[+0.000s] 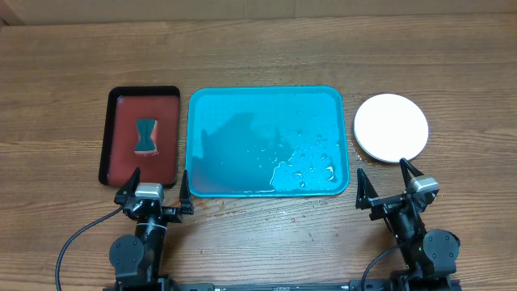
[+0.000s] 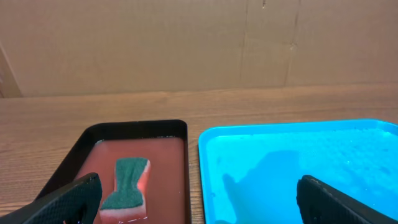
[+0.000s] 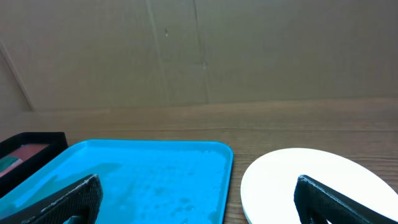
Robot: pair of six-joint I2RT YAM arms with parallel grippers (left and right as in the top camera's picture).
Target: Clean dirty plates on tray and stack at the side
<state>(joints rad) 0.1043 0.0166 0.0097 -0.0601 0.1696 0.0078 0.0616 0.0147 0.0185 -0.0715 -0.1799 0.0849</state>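
**White plate beside the blue tray, both grippers wide at the near edge**

A wooden table [image 1: 258, 48] was seen from overhead, with everything laid out in a row across it. The blue tray [image 1: 234, 145] was placed at the centre, and water drops [image 1: 303, 166] were scattered over its near right part. These drops were hardly made out in the wrist views.

A cardboard wall [image 2: 186, 43] behind the table was shown only by the two wrist cameras.

Just left of the blue tray, a small red tray [image 1: 105, 137] with a black rim was set. The white plate [image 1: 391, 127] was laid on the table to the right of the blue tray, apart from its rim. Only a white top face was shown, so it could not be told whether other plates lay beneath. In the right wrist view the plate's near edge was cut off.

A sponge [image 1: 146, 136] was held in the small red tray. Its green top and pale underside, lying in reddish liquid, were shown best by the left wrist camera.

The left gripper [image 1: 160, 174] was held raised at the near edge, level, its jaws spread wide and gripping nothing. The right gripper [image 1: 383, 170] was posed likewise near the plate, wide and empty.
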